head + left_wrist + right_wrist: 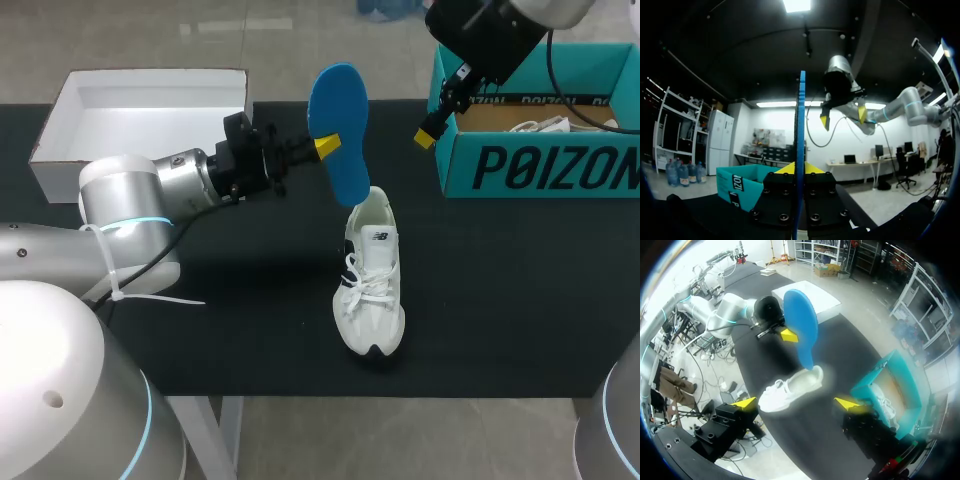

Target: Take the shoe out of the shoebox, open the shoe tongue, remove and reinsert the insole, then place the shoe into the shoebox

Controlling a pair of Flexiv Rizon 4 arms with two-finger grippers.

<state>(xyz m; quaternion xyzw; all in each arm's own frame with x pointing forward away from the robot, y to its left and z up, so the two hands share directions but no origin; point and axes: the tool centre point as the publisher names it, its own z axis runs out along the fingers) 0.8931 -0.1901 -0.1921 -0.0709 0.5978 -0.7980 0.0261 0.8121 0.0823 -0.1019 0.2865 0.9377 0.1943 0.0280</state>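
Above black table (500, 290), left hand (323, 147) pinches insole (339, 100) over shoe (370, 290).

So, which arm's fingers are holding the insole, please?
The left arm's fingers pinch the blue insole; the right arm's fingers hang open, empty.

Head camera above, behind — insole (340, 110) in all three views

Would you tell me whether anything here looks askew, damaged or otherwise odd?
Nothing looks damaged or spilled. The blue insole is out of the shoe, pinched above its heel by the left end effector, which fits the task.
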